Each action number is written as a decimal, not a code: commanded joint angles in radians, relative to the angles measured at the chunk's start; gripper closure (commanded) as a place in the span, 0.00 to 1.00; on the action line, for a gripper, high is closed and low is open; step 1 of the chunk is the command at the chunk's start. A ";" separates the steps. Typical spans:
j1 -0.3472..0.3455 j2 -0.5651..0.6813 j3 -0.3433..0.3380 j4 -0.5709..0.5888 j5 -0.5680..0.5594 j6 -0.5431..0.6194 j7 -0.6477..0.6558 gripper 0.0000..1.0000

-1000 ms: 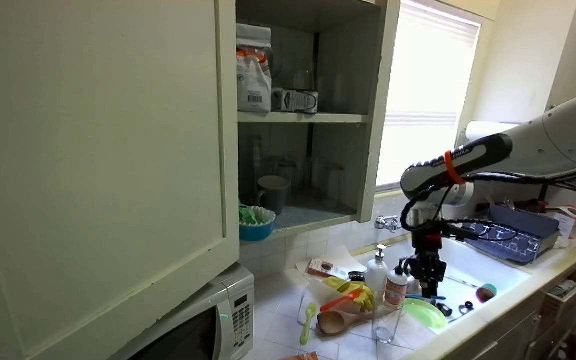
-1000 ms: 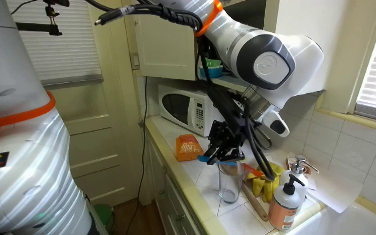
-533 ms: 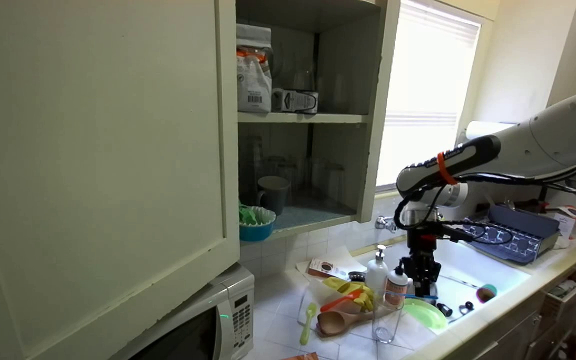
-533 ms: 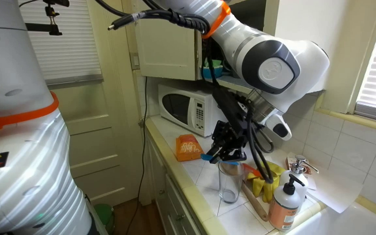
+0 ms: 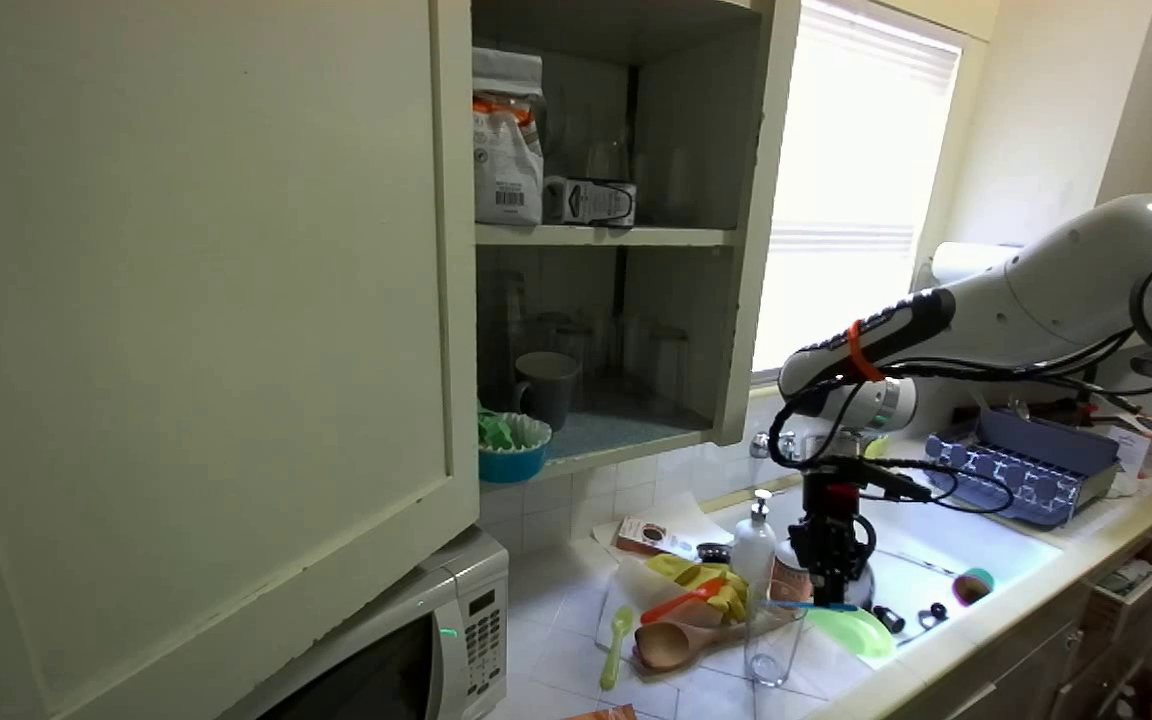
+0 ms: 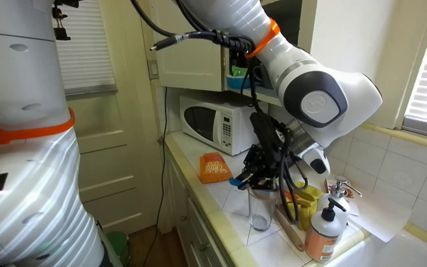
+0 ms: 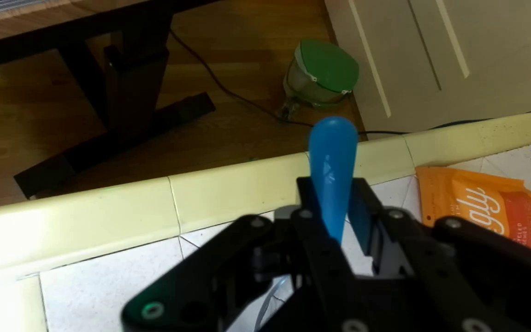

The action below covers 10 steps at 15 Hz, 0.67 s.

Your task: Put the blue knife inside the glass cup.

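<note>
You've got your claw point(image 7: 333, 192) pinched on the blue knife point(image 7: 333, 147), roughly level, near the rim of the glass cup point(image 6: 261, 211).

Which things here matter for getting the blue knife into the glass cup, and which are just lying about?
For the job:
blue knife
the pincer gripping it
glass cup

Not needed:
wooden spoon
yellow gloves
orange pouch
green utensil
pump bottles

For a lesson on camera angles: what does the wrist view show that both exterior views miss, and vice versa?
Only the wrist view: a black, bar-footed table leg.

Only the exterior views: a white, box-shaped microwave and crumpled yellow gloves.

Shared: the slim blue plastic knife in the jaws, and the white tiled counter.
</note>
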 commanded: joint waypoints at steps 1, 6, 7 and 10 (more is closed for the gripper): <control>-0.034 0.064 0.002 0.052 0.047 -0.073 0.016 0.94; -0.060 0.098 0.002 0.080 0.085 -0.119 0.021 0.94; -0.065 0.102 0.002 0.085 0.091 -0.126 0.023 0.53; -0.076 0.106 0.000 0.094 0.105 -0.144 0.030 0.38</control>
